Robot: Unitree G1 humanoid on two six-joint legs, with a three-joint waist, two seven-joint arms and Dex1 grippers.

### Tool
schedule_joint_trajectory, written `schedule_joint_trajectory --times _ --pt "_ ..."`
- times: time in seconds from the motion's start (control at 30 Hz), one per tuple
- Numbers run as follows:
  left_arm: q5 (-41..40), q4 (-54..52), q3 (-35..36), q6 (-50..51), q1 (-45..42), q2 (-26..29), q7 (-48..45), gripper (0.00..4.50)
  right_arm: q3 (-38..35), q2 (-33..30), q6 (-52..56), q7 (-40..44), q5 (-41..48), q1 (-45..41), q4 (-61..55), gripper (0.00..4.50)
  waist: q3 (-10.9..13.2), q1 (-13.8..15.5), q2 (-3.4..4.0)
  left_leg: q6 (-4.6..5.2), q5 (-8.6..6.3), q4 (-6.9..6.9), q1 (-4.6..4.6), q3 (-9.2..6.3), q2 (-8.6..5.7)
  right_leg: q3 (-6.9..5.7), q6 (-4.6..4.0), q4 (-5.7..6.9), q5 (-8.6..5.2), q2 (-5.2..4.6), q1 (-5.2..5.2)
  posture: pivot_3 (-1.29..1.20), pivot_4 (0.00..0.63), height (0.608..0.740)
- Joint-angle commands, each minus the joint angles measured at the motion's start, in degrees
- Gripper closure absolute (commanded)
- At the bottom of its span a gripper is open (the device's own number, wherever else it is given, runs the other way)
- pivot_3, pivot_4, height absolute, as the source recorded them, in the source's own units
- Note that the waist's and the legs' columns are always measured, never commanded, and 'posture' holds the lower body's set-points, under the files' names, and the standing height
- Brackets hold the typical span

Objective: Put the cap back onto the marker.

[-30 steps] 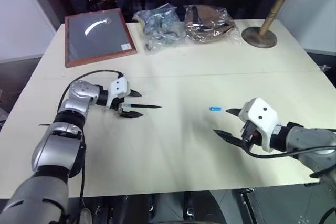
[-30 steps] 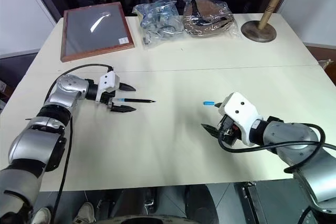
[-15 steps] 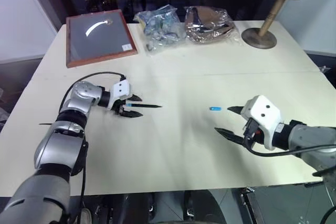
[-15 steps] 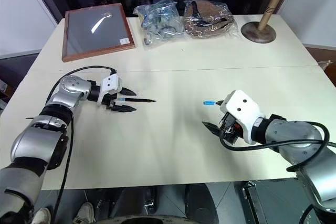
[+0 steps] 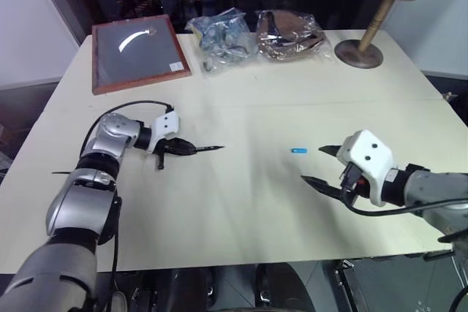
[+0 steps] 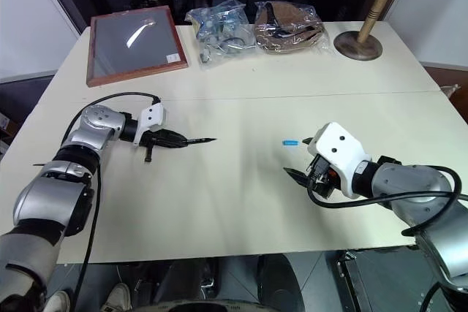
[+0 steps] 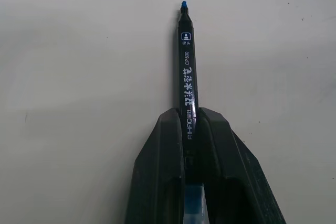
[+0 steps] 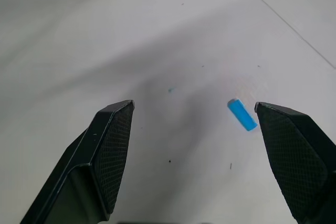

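The marker [image 5: 196,149] lies on the tabletop [image 5: 248,107], and from the head cameras I see my left claw [image 5: 175,147] clenched on its rear end, its long axis pointing across toward my right side. The cap [image 5: 300,151] lies loose well beyond the tip, just beside my right claw [image 5: 322,166], which stands released and is much the nearer arm. Left wrist view: both fingers [image 7: 160,171] pinch the marker, blue tip ahead. Right wrist view: the cap sits near one spread finger [image 8: 294,156], ahead, off-centre between the two, so I judge a small sideways shift is needed before closing.
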Motion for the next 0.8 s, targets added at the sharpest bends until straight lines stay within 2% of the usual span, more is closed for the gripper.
schedule_joint_trajectory --times 0.03,0.27,0.6,0.8 --pt "0.56 -0.44 0.71 0.5 -0.01 0.0 0.67 4.46 0.69 -0.95 -2.39 0.56 -0.73 -1.37 1.23 0.67 0.0 0.01 0.0 0.0 0.0 0.0 0.0 0.0 0.0 0.0 0.0 0.0 0.0 0.0 0.0 0.0 0.15 0.74" --pt "-4.33 -11.89 4.4 3.67 2.32 0.48 -0.66 4.46 5.27 -1.01 -9.59 3.93 -3.63 -5.05 11.32 0.67 0.01 0.02 -0.02 0.07 -0.04 0.06 -0.09 0.02 -0.01 0.01 0.02 -0.01 0.01 -0.04 -0.03 0.0 0.15 0.74" --pt "-15.58 -56.89 11.99 29.58 21.75 8.64 5.26 4.46 17.71 1.89 -27.63 13.48 -13.54 -17.16 38.59 0.67 0.02 -1.39 0.0 0.11 -0.06 0.05 -0.07 0.08 -0.01 0.11 0.04 -0.01 0.02 -0.05 -0.04 0.0 0.15 0.74" --pt "-20.82 -75.17 17.07 41.17 32.72 12.54 11.82 4.46 22.44 5.15 -36.48 19.49 -18.12 -23.91 54.47 0.67 0.05 -1.26 0.04 0.11 -0.06 0.03 -0.05 0.11 0.02 0.15 0.04 -0.01 0.01 -0.06 -0.04 0.0 0.15 0.74"
